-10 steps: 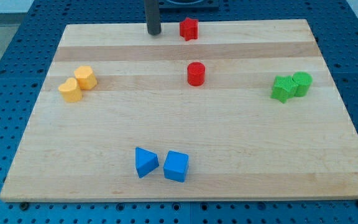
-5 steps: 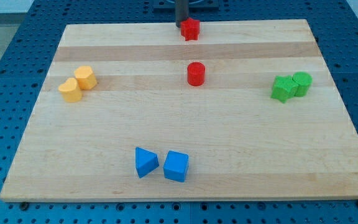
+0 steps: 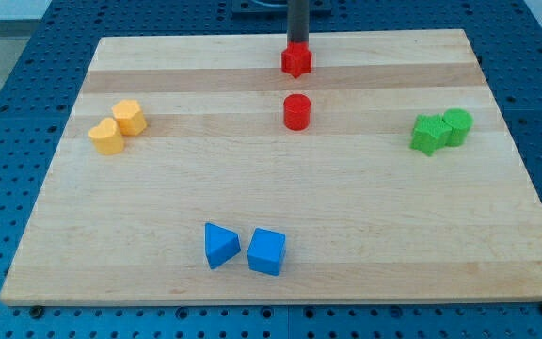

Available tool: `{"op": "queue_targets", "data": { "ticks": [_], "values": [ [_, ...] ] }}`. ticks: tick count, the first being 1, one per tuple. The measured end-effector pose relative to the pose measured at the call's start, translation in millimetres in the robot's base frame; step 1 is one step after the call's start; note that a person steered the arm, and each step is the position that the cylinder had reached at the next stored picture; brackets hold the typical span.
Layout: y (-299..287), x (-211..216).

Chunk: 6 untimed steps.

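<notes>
My tip (image 3: 296, 45) stands at the view's top centre, touching the upper side of a red star-shaped block (image 3: 295, 61). Below that block, a little apart, sits a red cylinder (image 3: 295, 111). Both red blocks lie almost on one vertical line with the rod. The other blocks are far from the tip.
Two yellow blocks (image 3: 119, 126) sit together at the left. Two green blocks (image 3: 441, 130) touch at the right. A blue triangular block (image 3: 220, 245) and a blue cube (image 3: 266, 251) lie near the bottom of the wooden board (image 3: 365, 217). Blue pegboard surrounds it.
The tip has moved right along the top edge and then down onto the red star-shaped block, which has slid down and slightly right, closer to the red cylinder.
</notes>
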State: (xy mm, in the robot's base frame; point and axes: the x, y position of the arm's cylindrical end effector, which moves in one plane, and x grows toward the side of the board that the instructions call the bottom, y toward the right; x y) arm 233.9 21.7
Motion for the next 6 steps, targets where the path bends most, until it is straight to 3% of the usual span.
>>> {"op": "queue_targets", "data": {
  "ticks": [3, 6],
  "values": [
    [-34.9, 52.2],
    [-30.7, 48.4]
  ]
}}
